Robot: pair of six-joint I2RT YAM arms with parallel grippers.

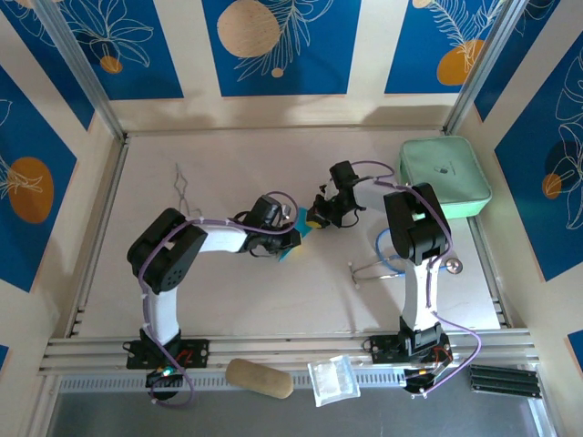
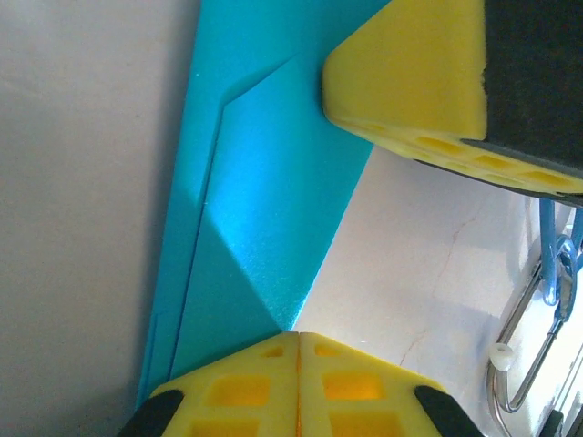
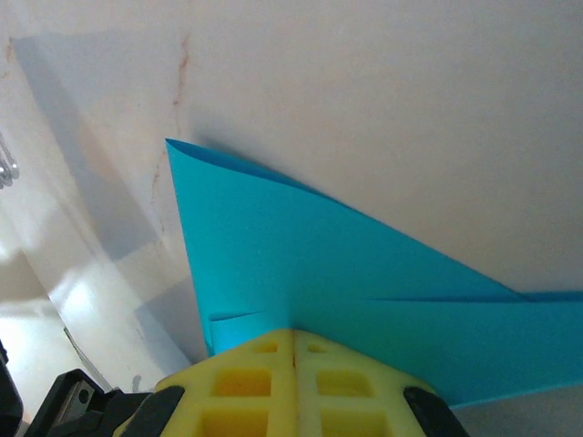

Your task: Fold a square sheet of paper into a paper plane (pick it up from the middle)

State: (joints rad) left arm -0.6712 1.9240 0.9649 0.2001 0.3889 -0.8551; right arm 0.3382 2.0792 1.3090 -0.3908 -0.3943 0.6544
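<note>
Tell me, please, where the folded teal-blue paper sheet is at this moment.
The teal-blue paper sheet is mid-table in the top view, gripped by the left gripper and the right gripper.

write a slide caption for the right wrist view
Right claw shut on the folded teal paper, pale table behind.

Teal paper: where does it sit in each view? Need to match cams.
Top external: paper mid-table, between both arms' tips.
Left wrist: centre-left, top edge down to the left claw, pinched.
Right wrist: lower centre to right edge, pinched in the right claw.
Shared landmark: yellow fingers gripping it.
</note>
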